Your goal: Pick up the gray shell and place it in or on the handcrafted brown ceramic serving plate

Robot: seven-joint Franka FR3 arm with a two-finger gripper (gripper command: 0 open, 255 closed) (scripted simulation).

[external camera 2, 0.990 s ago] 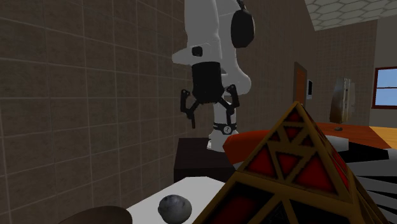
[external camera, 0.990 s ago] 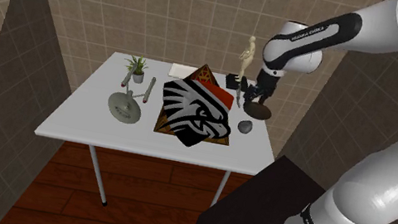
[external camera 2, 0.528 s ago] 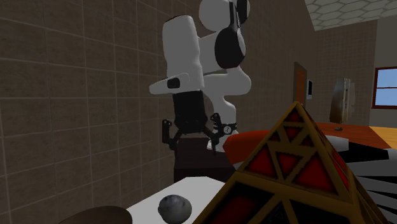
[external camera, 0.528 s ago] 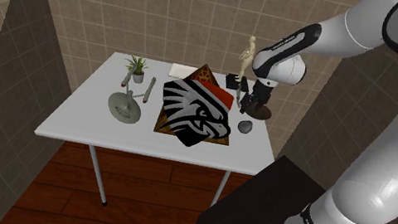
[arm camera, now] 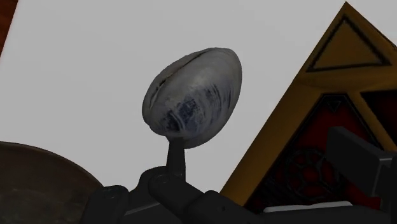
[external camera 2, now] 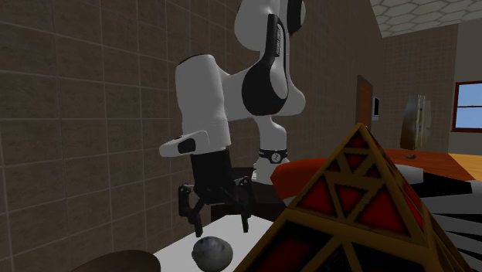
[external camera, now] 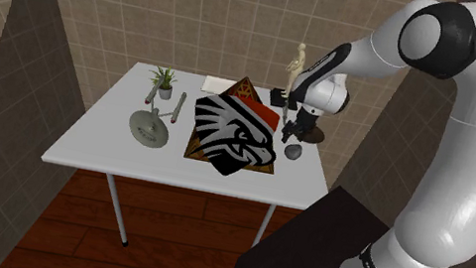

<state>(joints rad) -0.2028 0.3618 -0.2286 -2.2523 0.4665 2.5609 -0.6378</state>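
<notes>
White table (external camera: 96, 139), pincer (external camera 2: 220, 223) spread above gray shell (arm camera: 194, 95)

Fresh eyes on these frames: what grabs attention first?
The black-and-white bird-head emblem sprawled over the middle of the white table dominates the shoulder view. In the second exterior view a red-and-gold pyramid looms in the foreground at the right. Beside it the black gripper hangs open just above the gray shell.

White table (external camera: 99, 139), potted plant (external camera: 165, 80), red-and-gold pyramid (external camera 2: 351, 193), pale figurine (external camera: 293, 64)
</notes>
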